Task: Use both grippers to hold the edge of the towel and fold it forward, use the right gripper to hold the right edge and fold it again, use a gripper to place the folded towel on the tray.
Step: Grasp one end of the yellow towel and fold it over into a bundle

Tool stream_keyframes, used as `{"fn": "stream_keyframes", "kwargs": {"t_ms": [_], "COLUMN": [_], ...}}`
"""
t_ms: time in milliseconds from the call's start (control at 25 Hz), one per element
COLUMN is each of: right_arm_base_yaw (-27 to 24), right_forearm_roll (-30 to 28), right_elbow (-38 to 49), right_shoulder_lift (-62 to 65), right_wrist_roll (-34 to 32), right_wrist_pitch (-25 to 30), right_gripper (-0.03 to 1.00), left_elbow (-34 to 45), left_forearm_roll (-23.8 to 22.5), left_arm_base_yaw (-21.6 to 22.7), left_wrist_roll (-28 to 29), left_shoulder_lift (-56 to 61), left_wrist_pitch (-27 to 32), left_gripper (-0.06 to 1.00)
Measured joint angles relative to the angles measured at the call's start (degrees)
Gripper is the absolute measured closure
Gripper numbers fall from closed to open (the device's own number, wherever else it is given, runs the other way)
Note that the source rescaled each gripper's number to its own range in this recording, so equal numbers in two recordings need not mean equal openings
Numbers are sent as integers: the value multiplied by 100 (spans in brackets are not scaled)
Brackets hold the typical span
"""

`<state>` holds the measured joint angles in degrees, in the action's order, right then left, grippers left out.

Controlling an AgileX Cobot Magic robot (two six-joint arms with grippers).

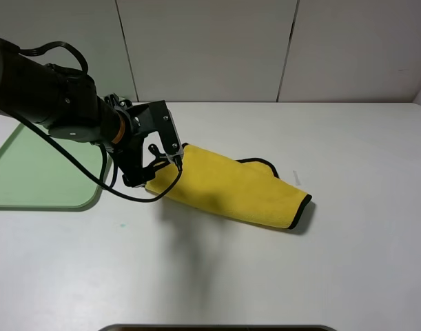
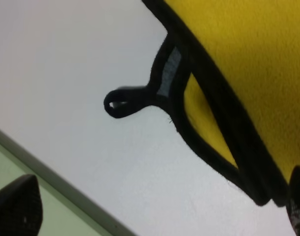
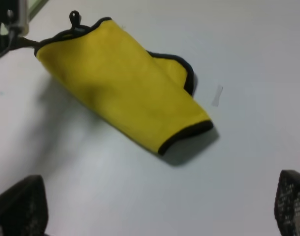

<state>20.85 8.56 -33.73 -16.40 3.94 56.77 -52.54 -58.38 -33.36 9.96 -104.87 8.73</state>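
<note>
Spread wide and gripping nothing, the right gripper (image 3: pixel 154 211) is hanging over bare table (image 3: pixel 115 187). Beyond it the towel (image 3: pixel 125 93) is lying folded into a long yellow pad, black piping (image 3: pixel 186 133) showing at its ends, not yet on the tray. At the towel's far end the left gripper (image 1: pixel 153 171) is sitting with jaws apart, one tip just beside the piped corner near the loop (image 2: pixel 121 102), clamping nothing as far as its wrist view is showing. Farther on, the tray (image 1: pixel 31 172) is waiting, near the cloth but not touching it. Grasping the towel is looking like the step in hand. Pinching only the corner or top layer is risking the folds falling open on the lift, and a trailing end could be snagging the tray's rim.
</note>
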Motion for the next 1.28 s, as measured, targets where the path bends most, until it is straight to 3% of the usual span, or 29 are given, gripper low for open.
{"fn": "stream_keyframes", "kwargs": {"t_ms": [160,480,1280], "right_arm_base_yaw": [0,0,0], "right_forearm_roll": [-59,-72,-63], "right_elbow": [471,556,556], "right_shoulder_lift": [604,1602,1682], "right_wrist_roll": [0,-17,-17], "right_wrist_pitch": [120,164,164], "right_gripper": [-3,-3,-3], "left_elbow": [0,0,0], "left_forearm_roll": [0,6,6], "left_arm_base_yaw": [0,0,0], "left_wrist_roll": [7,7,7], "left_shoulder_lift": [0,0,0], "left_wrist_pitch": [-17,-17,-271], "left_gripper": [-5,-5,-5]}}
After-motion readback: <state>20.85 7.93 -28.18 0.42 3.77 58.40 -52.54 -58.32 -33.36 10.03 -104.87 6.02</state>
